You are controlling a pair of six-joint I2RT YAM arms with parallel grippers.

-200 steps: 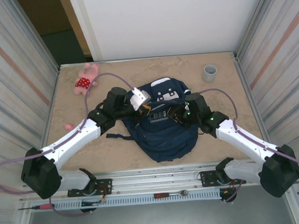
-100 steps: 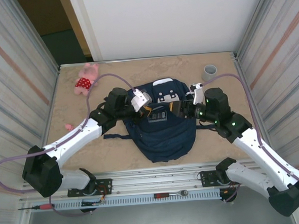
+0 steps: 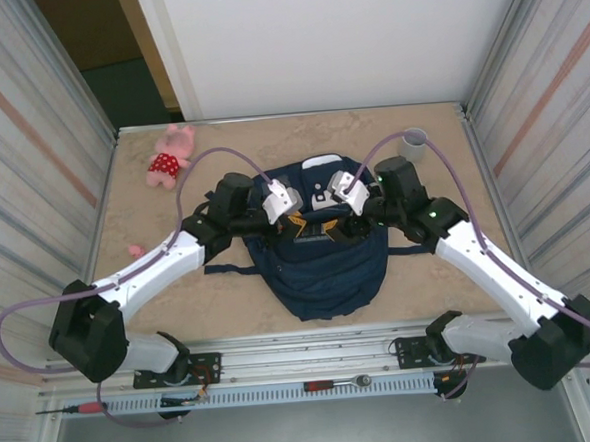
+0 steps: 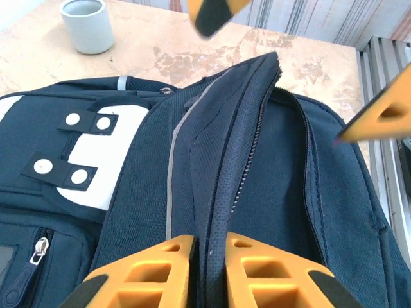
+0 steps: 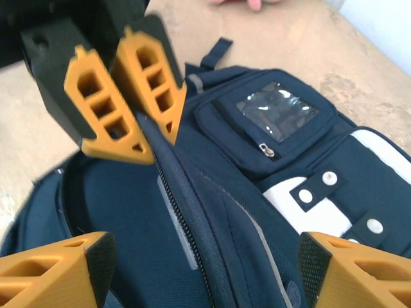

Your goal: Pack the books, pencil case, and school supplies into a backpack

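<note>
From above, the backpack (image 3: 323,269) is lying in the middle of the table (image 3: 270,142), between both arms. In the left wrist view, the left gripper (image 4: 210,247) is pinching the backpack at its zipper (image 4: 226,186) with narrow fingers. In the right wrist view, the right gripper (image 5: 202,250) is hanging wide apart over the backpack, holding nothing.

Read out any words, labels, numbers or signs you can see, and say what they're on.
None readable.
On the backpack, the window pocket: too blurred to read anything.
Its white patches: snaps, no print.
The cup: plain.
</note>
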